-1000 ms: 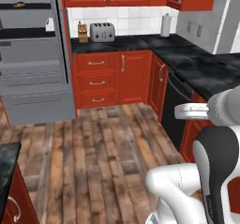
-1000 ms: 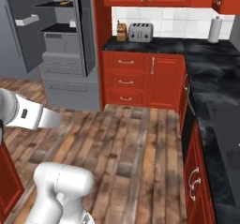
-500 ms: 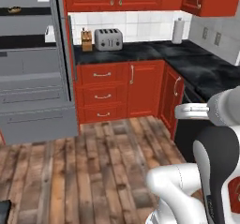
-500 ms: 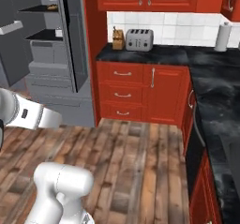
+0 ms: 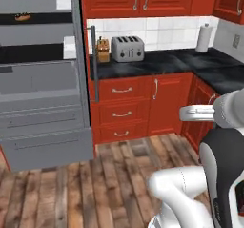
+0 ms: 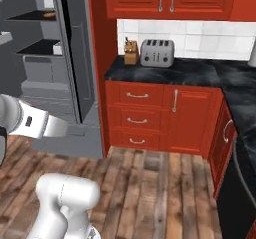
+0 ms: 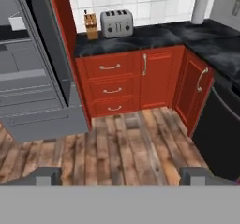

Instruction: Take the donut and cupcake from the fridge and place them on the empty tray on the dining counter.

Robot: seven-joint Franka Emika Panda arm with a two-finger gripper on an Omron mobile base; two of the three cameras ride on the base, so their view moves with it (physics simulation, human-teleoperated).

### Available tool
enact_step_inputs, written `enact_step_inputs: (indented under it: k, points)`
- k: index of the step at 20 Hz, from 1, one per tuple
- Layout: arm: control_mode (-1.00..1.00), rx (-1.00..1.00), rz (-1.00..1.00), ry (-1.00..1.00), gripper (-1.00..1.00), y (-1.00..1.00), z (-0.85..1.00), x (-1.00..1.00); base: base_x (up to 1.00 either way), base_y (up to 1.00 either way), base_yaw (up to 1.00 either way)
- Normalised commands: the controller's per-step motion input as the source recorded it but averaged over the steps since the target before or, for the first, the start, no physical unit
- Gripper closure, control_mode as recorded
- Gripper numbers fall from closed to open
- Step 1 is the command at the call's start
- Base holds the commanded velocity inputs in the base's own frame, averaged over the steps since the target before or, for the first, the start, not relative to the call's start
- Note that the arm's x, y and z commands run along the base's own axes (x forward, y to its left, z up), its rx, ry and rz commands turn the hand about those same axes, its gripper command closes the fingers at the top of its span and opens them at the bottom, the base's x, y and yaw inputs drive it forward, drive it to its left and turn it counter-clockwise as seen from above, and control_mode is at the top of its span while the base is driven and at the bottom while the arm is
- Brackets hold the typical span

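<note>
Left base view has the fridge (image 5: 43, 79) standing open at the left, its black shelves and grey bottom drawers exposed. A small brown item sits on its top shelf, too small to tell whether it is the donut or the cupcake. Right of the fridge runs a black marble-patterned counter (image 5: 162, 62) over red cabinets (image 5: 138, 105), and it turns a corner toward the right edge. The wood-plank floor (image 5: 109, 174) stretches between the cabinets and the robot.

The white arm (image 5: 209, 141) rises from the lower right, with its upper link held roughly level and reaching left at about cabinet height, well apart from the fridge. From the right base view the same link (image 6: 30, 123) crosses the left side, angled slightly downward.

A grey toaster (image 5: 127, 48) stands on the counter against the tiled wall, with a knife block (image 5: 102, 49) just beside it on the left and a paper towel roll (image 5: 203, 37) farther along to the right.

Hand view looks down over the floor at the cabinets; the gripper (image 7: 121, 175) has its two dark fingertips (image 7: 43, 175) spread wide apart, with nothing between them.
</note>
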Motion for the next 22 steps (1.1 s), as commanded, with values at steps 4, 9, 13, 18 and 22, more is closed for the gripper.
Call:
enact_step_inputs:
  k: [4, 9, 13, 18, 22]
  points:
    - [1.0, 0.0, 0.0, 0.0, -1.0, 0.0, 0.0, 0.0, 1.0, 1.0, 0.0]
    - [1.0, 0.0, 0.0, 0.0, -1.0, 0.0, 0.0, 0.0, 1.0, 1.0, 0.0]
    - [1.0, 0.0, 0.0, 0.0, -1.0, 0.0, 0.0, 0.0, 1.0, 1.0, 0.02]
    - [1.0, 0.0, 0.0, 0.0, -1.0, 0.0, 0.0, 0.0, 0.97, 1.0, 0.11]
    - [1.0, 0.0, 0.0, 0.0, -1.0, 0.0, 0.0, 0.0, 1.0, 0.36, 0.26]
